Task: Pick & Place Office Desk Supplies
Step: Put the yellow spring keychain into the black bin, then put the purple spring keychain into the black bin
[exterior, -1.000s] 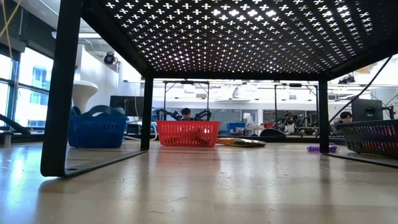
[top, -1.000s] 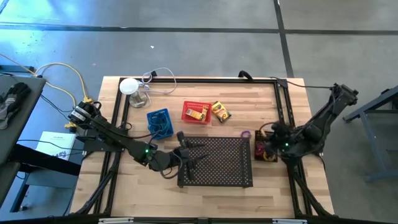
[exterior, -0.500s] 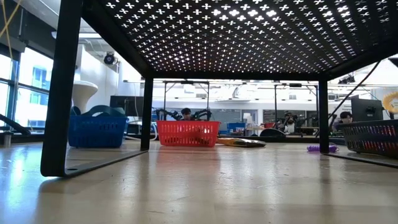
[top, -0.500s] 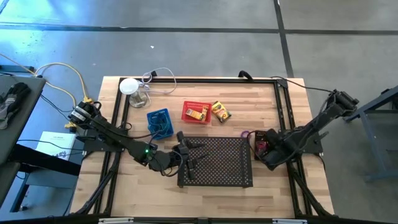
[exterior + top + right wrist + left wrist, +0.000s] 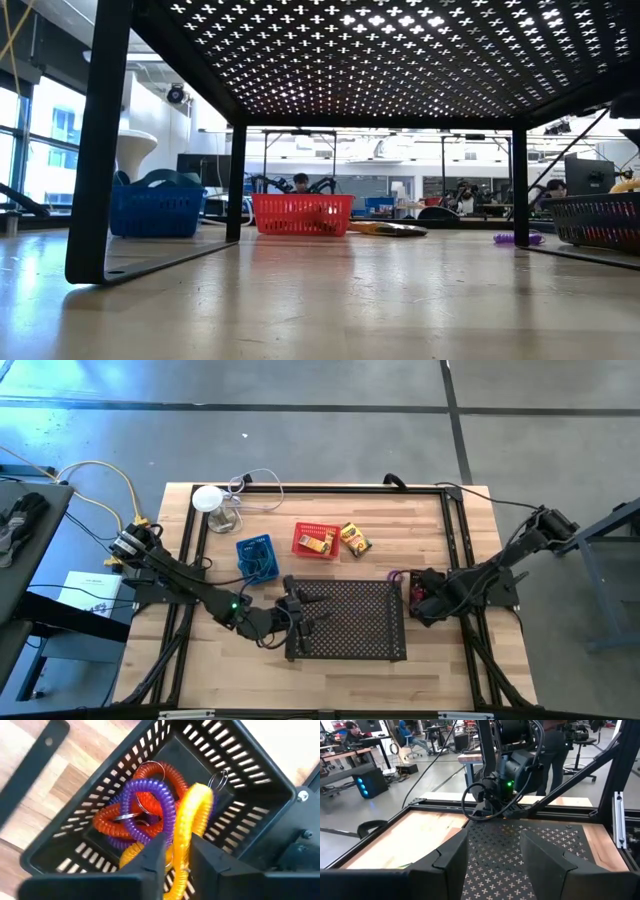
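My right gripper (image 5: 178, 857) points down over the black mesh basket (image 5: 240, 765) at the tray's right end (image 5: 428, 600), opening around a yellow coil loop (image 5: 192, 815). Red-orange loops (image 5: 107, 820) and purple loops (image 5: 150, 795) lie in that basket. A purple loop (image 5: 394, 575) lies on the table beside it. The red basket (image 5: 315, 541) holds a yellow crayon box (image 5: 317, 544); a second box (image 5: 355, 539) lies to its right. The blue basket (image 5: 256, 557) stands left of them. My left gripper (image 5: 492, 865) is open and level over the tray's left end (image 5: 300, 610), touching nothing. My right gripper is releasing the yellow loop's near part (image 5: 181, 851) from between its two fingers, coming from above and pointing down. The loop arcs away from the fingers, and its far end (image 5: 201, 795) reaches down among the loops in the black basket.
The large black perforated tray (image 5: 350, 622) fills the table's near middle on legs (image 5: 95, 150). A white disc (image 5: 208, 498) with a clear cable sits at the far left. Black frame rails run around the table. Bare wood lies along the near edge.
My right gripper has come down toward the black basket and tipped from slanting to pointing nearly straight down. The yellow loop has gone down with it and now reaches into the basket.
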